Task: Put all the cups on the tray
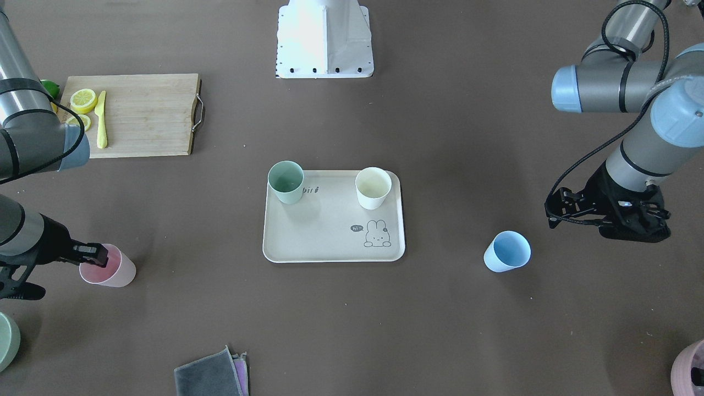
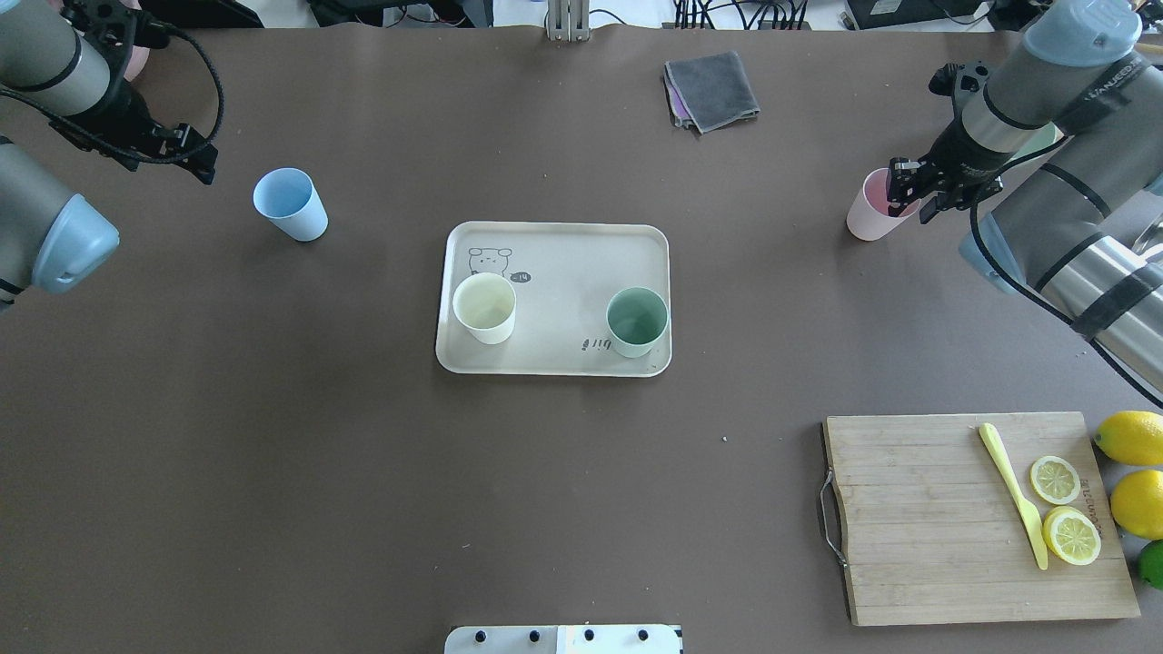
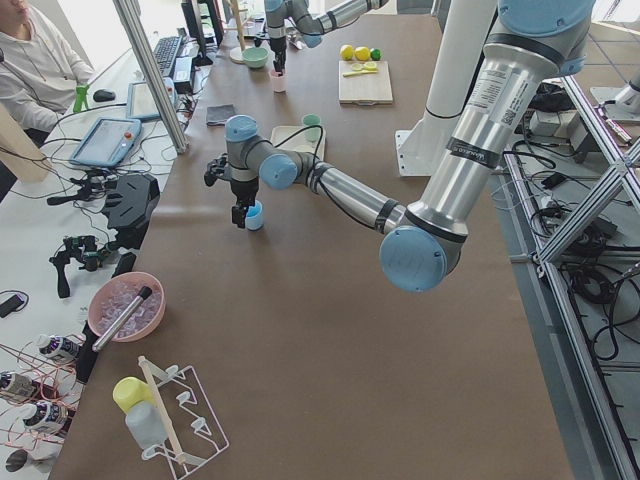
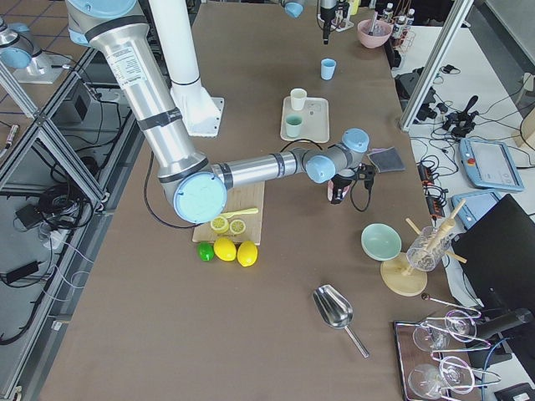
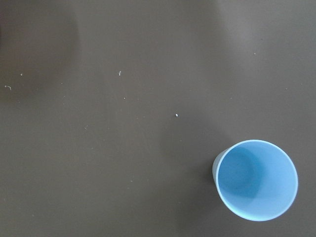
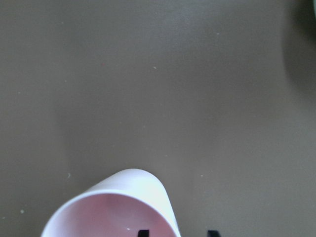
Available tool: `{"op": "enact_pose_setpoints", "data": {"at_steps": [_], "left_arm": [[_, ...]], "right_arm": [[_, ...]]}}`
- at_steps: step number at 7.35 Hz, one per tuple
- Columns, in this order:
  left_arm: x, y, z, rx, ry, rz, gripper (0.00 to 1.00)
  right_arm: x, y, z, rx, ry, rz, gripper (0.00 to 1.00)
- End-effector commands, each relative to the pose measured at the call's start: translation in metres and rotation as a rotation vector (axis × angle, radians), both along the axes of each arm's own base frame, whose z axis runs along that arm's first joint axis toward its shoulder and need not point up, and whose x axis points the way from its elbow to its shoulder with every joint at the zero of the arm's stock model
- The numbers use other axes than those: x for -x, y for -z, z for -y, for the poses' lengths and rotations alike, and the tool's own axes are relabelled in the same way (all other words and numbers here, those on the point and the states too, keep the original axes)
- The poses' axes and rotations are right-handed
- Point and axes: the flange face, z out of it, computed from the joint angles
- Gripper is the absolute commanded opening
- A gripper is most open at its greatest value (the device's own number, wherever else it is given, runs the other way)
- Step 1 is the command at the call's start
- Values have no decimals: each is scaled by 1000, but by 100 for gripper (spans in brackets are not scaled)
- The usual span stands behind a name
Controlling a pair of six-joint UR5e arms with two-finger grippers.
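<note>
While the table (image 2: 273, 454) spreads wide under both arms, the tray (image 2: 554, 272) lies between the two grippers, well apart from either pair of jaws. Two cups stand upright on it. The mint cup (image 2: 636, 322) is at the end nearer the right jaws, and the cream cup (image 2: 484, 308) is at the end nearer the left ones. The pink cup (image 1: 110, 267) stands off the tray on the bare table. The right gripper (image 1: 93, 254) straddles its wall with the jaws parted, one finger inside the rim and the other outside, and a gap shows on each side of the wall. The blue cup (image 1: 507, 251) is also off the tray, upright on the table, below and just to one side of the left gripper (image 3: 239, 215), apart from it. Whether the left jaws are parted or closed cannot be told.
</note>
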Motion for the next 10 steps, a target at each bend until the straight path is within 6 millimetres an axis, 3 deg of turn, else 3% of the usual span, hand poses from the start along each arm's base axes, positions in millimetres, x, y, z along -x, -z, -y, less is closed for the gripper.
{"op": "enact_pose_setpoints", "data": {"at_steps": [1, 2, 4, 5, 6, 7, 8, 9, 10], "left_arm": [[-16, -3, 17, 38, 13, 0, 90], [-25, -4, 23, 48, 8, 4, 90], [-42, 1, 26, 63, 5, 3, 87], [-70, 5, 22, 79, 7, -13, 85], [-85, -6, 19, 72, 6, -30, 77], [-99, -19, 18, 74, 3, -39, 59], [-103, -20, 17, 70, 5, -45, 1], [-104, -15, 18, 64, 3, -51, 0], [-107, 7, 22, 53, 1, -66, 0]], "right_arm": [[11, 62, 5, 10, -1, 87, 0], [36, 106, 8, 36, -27, 108, 0], [79, 167, 5, 65, -51, 150, 0], [106, 200, -3, 92, -60, 172, 0], [127, 229, -11, 112, -67, 196, 0], [149, 245, -23, 117, -68, 200, 0], [166, 250, -33, 112, -65, 195, 0], [185, 258, -46, 119, -53, 196, 0], [210, 252, -61, 96, -57, 162, 0]]}}
